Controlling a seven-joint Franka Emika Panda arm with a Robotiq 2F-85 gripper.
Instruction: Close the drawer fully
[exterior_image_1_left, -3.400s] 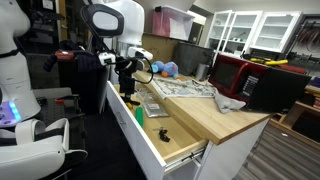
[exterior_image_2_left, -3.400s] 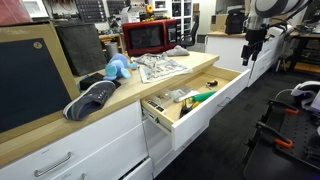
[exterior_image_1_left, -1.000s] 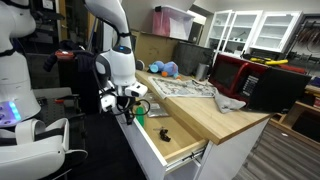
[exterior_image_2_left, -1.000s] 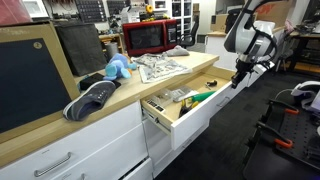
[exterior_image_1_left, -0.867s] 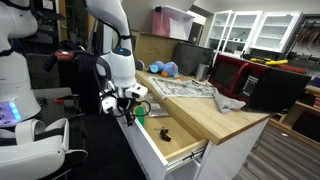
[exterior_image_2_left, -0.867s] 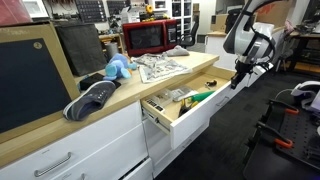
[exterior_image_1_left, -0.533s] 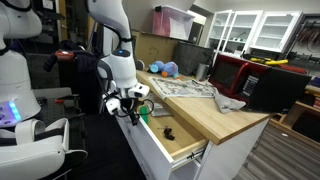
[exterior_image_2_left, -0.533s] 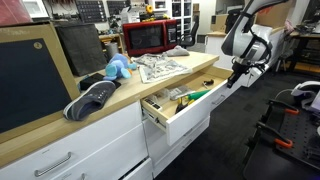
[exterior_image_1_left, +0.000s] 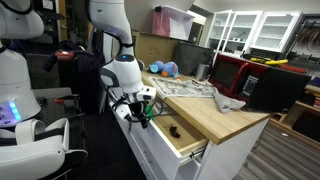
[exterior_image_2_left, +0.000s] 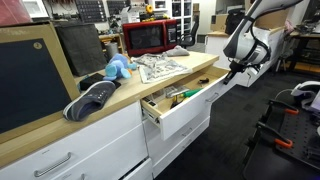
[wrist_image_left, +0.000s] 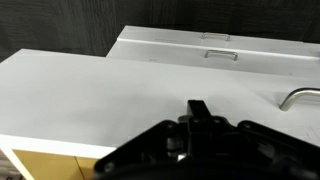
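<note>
Pale wooden countertop (exterior_image_2_left: 135, 88) crosses mid-frame; beneath it, the flat white drawer (exterior_image_2_left: 190, 112) juts partly open, black gripper (exterior_image_2_left: 222, 76) at its front, finger spread unclear.

Built of glossy white, rounded arm (exterior_image_1_left: 121, 72) segments with dark bands at the joints; tipped with a matte black, angular pincer (wrist_image_left: 200, 112).

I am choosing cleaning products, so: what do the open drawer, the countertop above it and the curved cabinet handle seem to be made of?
The drawer: smooth matte white front, likely painted or laminated board; pale wood-look inside.
The countertop: warm light brown, probably wood or wood-look laminate.
The handle: grey sheen, probably brushed metal.
</note>
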